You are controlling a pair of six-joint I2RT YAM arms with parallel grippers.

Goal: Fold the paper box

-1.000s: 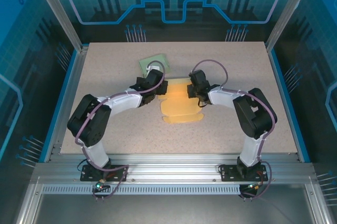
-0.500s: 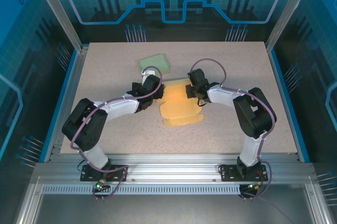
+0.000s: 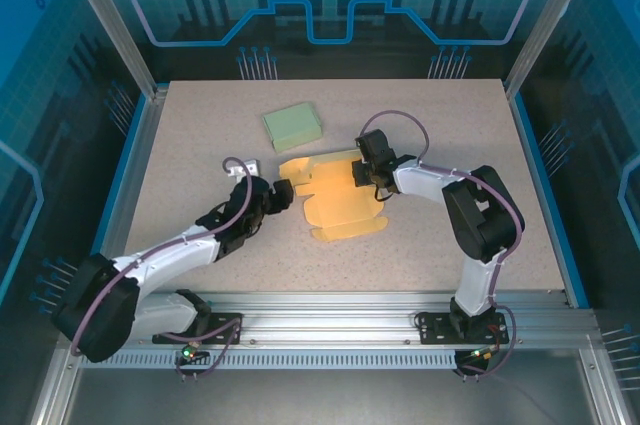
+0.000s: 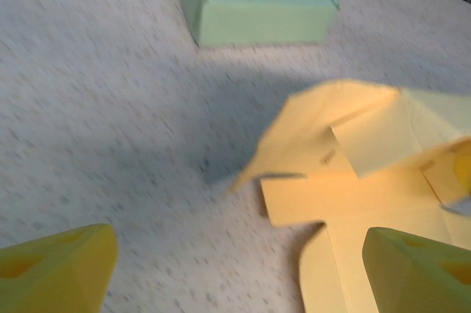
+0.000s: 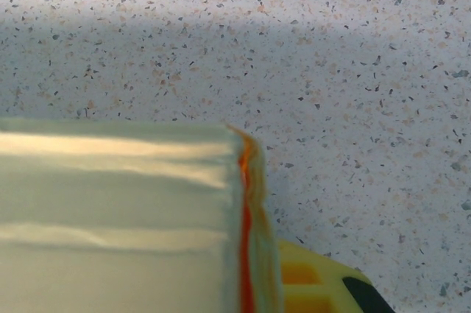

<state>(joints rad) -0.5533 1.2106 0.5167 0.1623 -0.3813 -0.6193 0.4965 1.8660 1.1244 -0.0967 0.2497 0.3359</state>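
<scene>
**A:** Item: paper box (image 3: 340,207). Location and condition?

**B:** Mid-table. Yellow blank, mostly flat. Its left flap (image 4: 324,125) is lifted and creased. The right gripper (image 3: 362,177) is closed on the blank's far right part.

**A:** Left gripper (image 3: 283,194)?

**B:** Jaws wide apart, nothing between them, just off the flap.

**A:** Step in hand?

**B:** Early folding, by my judgement. One side is anchored and the far wall is stood up. Next, the left fingers need to catch the flap's free edge and turn it inward along the crease.

**A:** Room?

**B:** A green box (image 3: 293,125) lies beyond the flap, near but apart. The table (image 3: 450,125) is bare to the left and near side, and its edges are well away.
</scene>
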